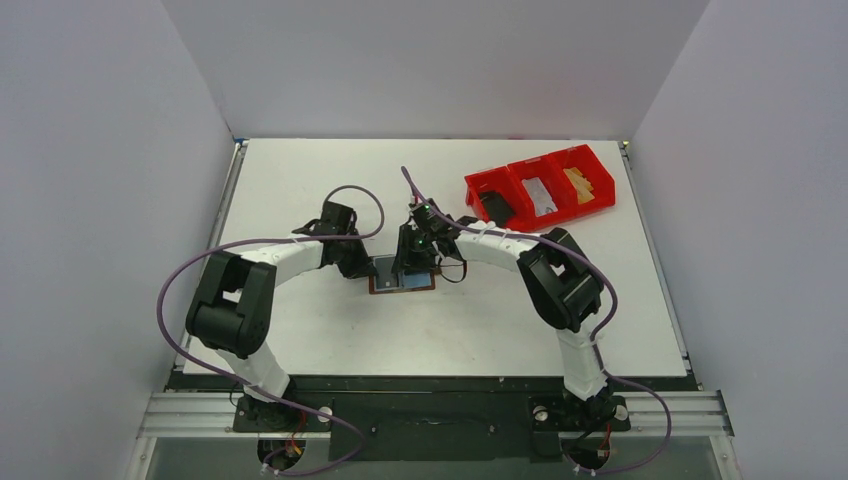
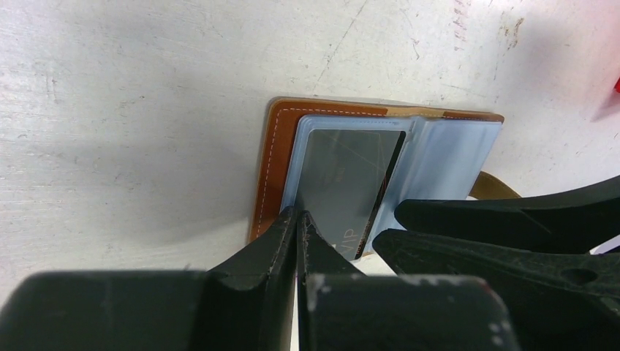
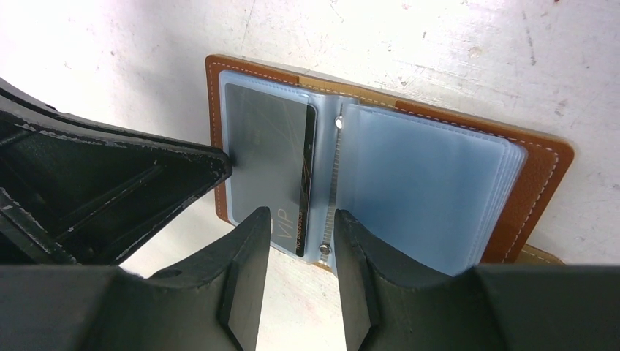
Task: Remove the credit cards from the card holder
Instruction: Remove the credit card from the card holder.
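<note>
The card holder (image 1: 402,283) lies open at the middle of the table (image 1: 300,180). The left gripper (image 2: 298,219), fingers closed together, presses its 9 o'clock page. If that slips, the holder could drag along with the black card (image 3: 269,157). The right gripper (image 3: 298,219) stands open astride the card's protruding end, holding nothing, and closing off-centre could snag the pocket. The red bin (image 1: 600,175) sits well apart at 2 o'clock, with only the right gripper crowding nearby.

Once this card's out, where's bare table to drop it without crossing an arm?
Widest bare table: the near strip between the two arms, in front of the card holder. Also the far-left corner. Crowded: at the holder, where the left gripper and right gripper meet, and far right by the red bin.
</note>
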Controlling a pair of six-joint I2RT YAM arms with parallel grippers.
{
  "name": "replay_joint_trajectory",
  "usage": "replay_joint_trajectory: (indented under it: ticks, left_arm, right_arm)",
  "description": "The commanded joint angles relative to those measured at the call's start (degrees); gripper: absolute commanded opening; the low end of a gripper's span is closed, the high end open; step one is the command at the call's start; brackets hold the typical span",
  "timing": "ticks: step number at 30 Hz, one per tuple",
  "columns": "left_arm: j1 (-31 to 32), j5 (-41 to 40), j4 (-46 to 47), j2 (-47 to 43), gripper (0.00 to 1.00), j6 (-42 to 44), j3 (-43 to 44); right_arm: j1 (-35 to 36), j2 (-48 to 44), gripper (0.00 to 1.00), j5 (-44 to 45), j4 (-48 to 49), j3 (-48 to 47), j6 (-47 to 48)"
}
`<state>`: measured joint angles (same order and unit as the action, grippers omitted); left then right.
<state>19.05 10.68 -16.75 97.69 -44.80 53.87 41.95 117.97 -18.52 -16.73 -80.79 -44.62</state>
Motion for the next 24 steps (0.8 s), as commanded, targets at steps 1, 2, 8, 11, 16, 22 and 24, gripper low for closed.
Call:
replay_joint_trajectory:
  ticks: [1, 2, 8, 11, 16, 22, 24]
  left_arm:
    - [0.29, -0.89, 2.35, 0.64, 0.0, -0.22, 0.26]
    - [0.29, -0.86, 2.3, 0.74, 0.0, -0.21, 0.27]
    - [0.86, -1.0, 2.31, 1.77, 0.0, -0.36, 0.47]
    - [1.34, -1.33, 2.15, 2.17, 0.0, -0.59, 0.61]
    - [1.84, -1.51, 1.93, 2.74, 0.0, -0.96, 0.69]
    - [2.57, -1.78, 1.54, 3.49, 0.0, -1.6, 1.34]
    - [2.84, -1.91, 1.35, 3.84, 0.0, -1.77, 1.66]
  right_arm:
    - [-0.47, 0.91, 0.34, -0.1, 1.95, -2.06, -0.61]
    - [-0.58, 0.97, 0.33, -0.1, 1.96, -2.12, -0.58]
    - [-0.94, 1.82, 0.31, -0.56, 2.83, -2.09, -1.14]
    - [-1.35, 1.98, 0.28, -1.5, 4.08, -1.12, -2.05]
    - [-2.47, 1.7, 0.27, -4.63, 9.06, 1.66, -4.14]
    - [-3.63, 0.92, 0.27, -8.67, 16.71, 6.05, -7.22]
    - [-3.92, 0.72, 0.27, -9.95, 19.43, 7.31, -8.61]
